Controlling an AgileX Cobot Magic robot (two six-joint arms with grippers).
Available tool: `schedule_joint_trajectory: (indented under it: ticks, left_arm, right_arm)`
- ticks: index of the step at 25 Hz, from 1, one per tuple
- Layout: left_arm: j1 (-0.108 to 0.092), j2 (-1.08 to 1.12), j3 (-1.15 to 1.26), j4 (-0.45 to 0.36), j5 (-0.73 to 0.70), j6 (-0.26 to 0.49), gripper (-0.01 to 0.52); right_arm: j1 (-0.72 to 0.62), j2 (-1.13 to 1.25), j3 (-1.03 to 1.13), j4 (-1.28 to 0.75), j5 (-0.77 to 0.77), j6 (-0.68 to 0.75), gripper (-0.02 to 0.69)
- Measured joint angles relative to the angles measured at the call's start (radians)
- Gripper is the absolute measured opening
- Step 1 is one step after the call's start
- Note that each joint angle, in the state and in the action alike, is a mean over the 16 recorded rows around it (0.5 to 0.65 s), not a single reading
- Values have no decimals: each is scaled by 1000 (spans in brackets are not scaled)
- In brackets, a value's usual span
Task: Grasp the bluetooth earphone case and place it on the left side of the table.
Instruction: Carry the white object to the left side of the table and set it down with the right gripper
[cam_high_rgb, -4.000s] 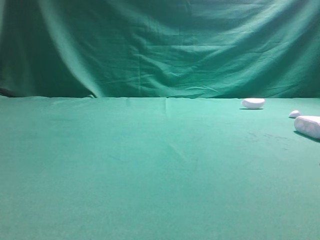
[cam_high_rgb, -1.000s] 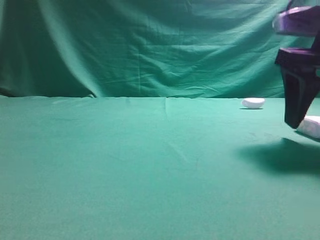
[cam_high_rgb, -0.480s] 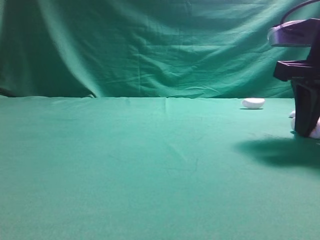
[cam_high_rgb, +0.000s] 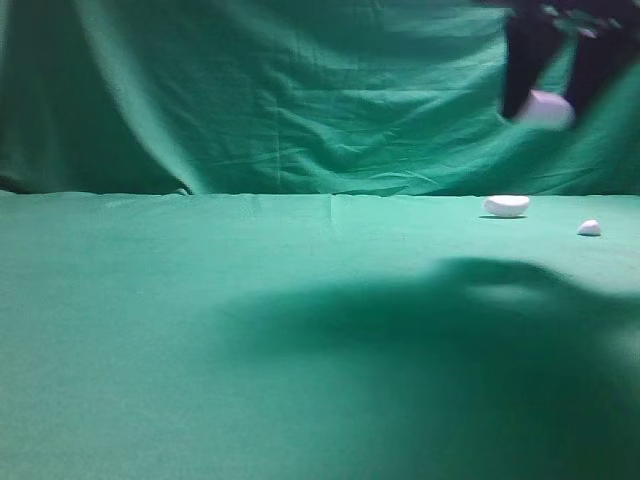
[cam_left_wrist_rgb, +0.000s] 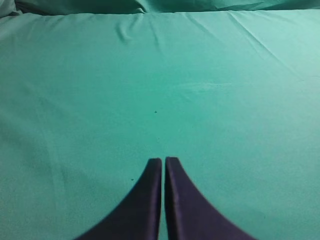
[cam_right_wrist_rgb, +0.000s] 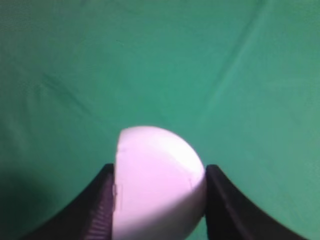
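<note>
Your right gripper (cam_high_rgb: 545, 108) has the earphone case (cam_high_rgb: 546, 109) clamped between its two dark fingers (cam_high_rgb: 521, 70), and the case hangs high above the table (cam_high_rgb: 250, 330), in front of the green backdrop (cam_high_rgb: 250, 90). In the high view you see it up and to the right of the white half-moon piece (cam_high_rgb: 506, 206), which lies on the cloth near the back edge of the table. A small white pebble-like piece (cam_high_rgb: 589, 228) lies just to the right of the half-moon piece and a little nearer to you. Both of them are well below the case and untouched. A broad soft shadow (cam_high_rgb: 430, 320) spreads over the cloth in front of the half-moon piece.

Your right wrist view shows what the high view only blurs: the case (cam_right_wrist_rgb: 156, 182) sits squarely between the fingers (cam_right_wrist_rgb: 97, 207), one finger pressed against each side, with its rounded end poking out past the tips. Below it that view shows only green cloth; the half-moon piece is outside it.

Your left wrist view shows the other side of things. The left gripper (cam_left_wrist_rgb: 163, 161) has its fingertips (cam_left_wrist_rgb: 152, 172) brought together with only a thin slit between them and nothing in it, hanging over bare cloth (cam_left_wrist_rgb: 160, 75). The case appears nowhere in that view, and the left gripper does not appear in the high view.
</note>
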Motion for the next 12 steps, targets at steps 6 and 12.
schedule_joint_trajectory:
  ticks: [6,12]
  left_arm:
    - [0,0,0,0,0,0,0]
    - [0,0,0,0,0,0,0]
  right_arm:
    - [191,186,-175,7,-29,-45,325]
    - [305,380,-312,7,-48,-61,325]
